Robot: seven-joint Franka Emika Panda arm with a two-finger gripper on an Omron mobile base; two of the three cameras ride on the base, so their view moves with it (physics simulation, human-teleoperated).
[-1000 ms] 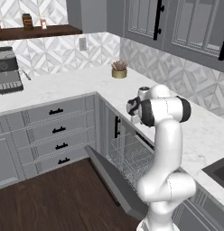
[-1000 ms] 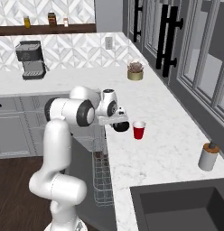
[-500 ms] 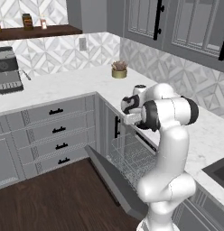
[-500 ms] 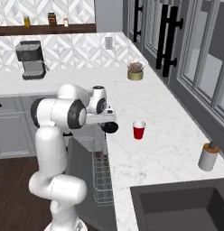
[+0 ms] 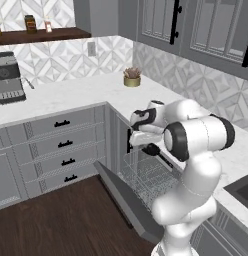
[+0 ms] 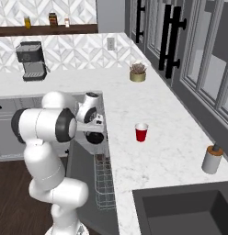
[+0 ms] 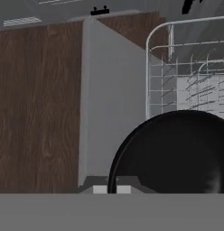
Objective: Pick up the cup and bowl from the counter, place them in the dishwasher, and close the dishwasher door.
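We find the pincer [image 6: 94, 136] closed on the bowl [image 7: 175, 151], which it holds by the rim. In the hand view the black bowl hangs above the open dishwasher door [image 7: 111, 103], with the wire rack [image 7: 188, 67] just beyond it. In the right base view the bowl [image 6: 94, 137] shows as a dark disc under the wrist, beside the edge of the surface [image 6: 157, 137].

Compared with a second ago, the arm has swung the bowl off the surface and out over the dishwasher [image 5: 146, 177] opening. Earlier the hand stood close to the cup; it now stands well clear of it, off the surface edge. The jaws have stayed closed over that second and still stand narrow on the rim.

The cup [image 6: 141, 132] stands upright on the surface, untouched, well apart from the hand. The soap bottle [image 6: 212, 158] stands farther along, near the sink [image 6: 185, 211]. The door [image 5: 128, 200] lies dropped open in the left base view, and the rack [image 5: 146, 180] appears to hold nothing yet.

We judge the first pick done and the transfer under way. The bowl needs lowering into the rack before release. The cup and the closing of the door remain outstanding. A rim grip on a glossy bowl may slip if the hand tilts sharply.
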